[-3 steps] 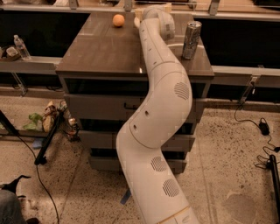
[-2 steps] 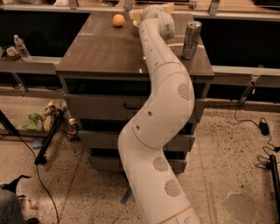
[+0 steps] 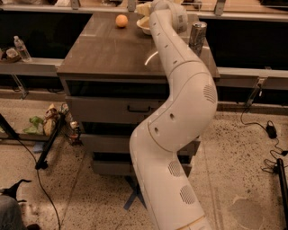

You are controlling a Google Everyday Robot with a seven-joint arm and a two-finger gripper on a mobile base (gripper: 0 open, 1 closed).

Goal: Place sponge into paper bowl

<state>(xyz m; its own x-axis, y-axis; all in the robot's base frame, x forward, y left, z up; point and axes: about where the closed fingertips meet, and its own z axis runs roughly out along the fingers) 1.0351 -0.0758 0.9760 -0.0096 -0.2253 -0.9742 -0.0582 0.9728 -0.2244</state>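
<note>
Well off to the left, a water bottle (image 3: 21,47) stands on a lower ledge, apart from the job. Further right, on the dark wooden tabletop (image 3: 112,49), an orange (image 3: 121,20) sits near the far edge. Just beside it to the right is the white paper bowl (image 3: 142,25). Only its left part shows, because the arm (image 3: 180,90) crosses in front of the rest.

Right above the bowl's visible rim, at the top edge of the view, is a pale yellow finger of the open pincer. It seems to sit at the tip of the pincer (image 3: 152,6), which reaches over the tabletop's far end. The pincer is apart, not clamped on the sponge.

The bowl lies just under the pincer and slightly to its left. I cannot make out the sponge's long axis.

Right of the arm stands a silver drink can (image 3: 197,36), near enough that a rightward swing might clip it.
</note>
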